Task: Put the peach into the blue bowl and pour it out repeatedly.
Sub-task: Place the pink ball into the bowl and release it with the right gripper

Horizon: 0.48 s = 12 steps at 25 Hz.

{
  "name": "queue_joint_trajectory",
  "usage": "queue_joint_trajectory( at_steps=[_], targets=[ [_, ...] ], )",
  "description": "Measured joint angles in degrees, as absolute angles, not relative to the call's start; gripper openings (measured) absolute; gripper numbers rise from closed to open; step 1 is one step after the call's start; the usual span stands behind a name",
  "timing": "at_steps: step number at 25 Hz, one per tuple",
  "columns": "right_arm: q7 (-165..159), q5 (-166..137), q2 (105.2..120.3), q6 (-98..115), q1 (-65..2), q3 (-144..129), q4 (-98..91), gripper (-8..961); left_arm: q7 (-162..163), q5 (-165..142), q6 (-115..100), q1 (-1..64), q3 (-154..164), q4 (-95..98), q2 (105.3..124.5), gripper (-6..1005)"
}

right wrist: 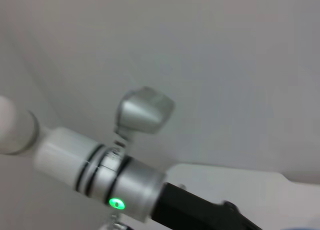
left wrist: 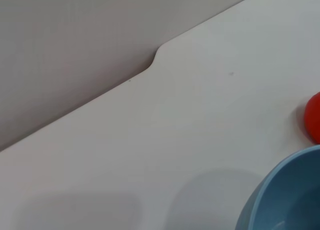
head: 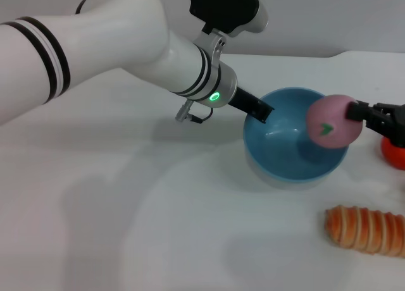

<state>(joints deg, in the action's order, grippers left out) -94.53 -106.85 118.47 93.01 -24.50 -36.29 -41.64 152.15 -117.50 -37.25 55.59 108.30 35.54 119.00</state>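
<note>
Over the near-right rim of the blue bowl, your right gripper is clamped on the peach; release drops it straight in. Left gripper pinches the left rim.

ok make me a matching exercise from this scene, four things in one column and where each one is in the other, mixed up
Things:
1. peach
2. blue bowl
3. orange ribbed roll
4. red-orange fruit

Places:
A. at the right edge of the head view, behind the right tool
B. lying on the table in front of the bowl, to its right
C. held above the bowl's right rim by the right tool
D. on the table, its left rim gripped by the left tool

Pairs: 1-C, 2-D, 3-B, 4-A
</note>
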Motion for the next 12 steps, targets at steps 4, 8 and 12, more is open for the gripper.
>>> queue_joint_trajectory(
  at_steps=[4,8,12],
  targets=[
    [-94.42,-106.95,118.46,90.09,-25.46,-36.64,-38.69,62,152.83,-117.54,-37.24,55.37,108.3,35.56,119.05,-2],
    [-93.91,-107.04,118.57,88.93,-26.06,-36.65,-37.76,65,152.95,-117.54,-37.29,55.19,108.29,35.59,119.05,-2],
    [-93.86,-107.05,118.56,87.76,-26.38,-36.65,-37.07,146,153.03,-117.28,-37.12,54.64,108.29,35.64,119.03,-1]
  ],
)
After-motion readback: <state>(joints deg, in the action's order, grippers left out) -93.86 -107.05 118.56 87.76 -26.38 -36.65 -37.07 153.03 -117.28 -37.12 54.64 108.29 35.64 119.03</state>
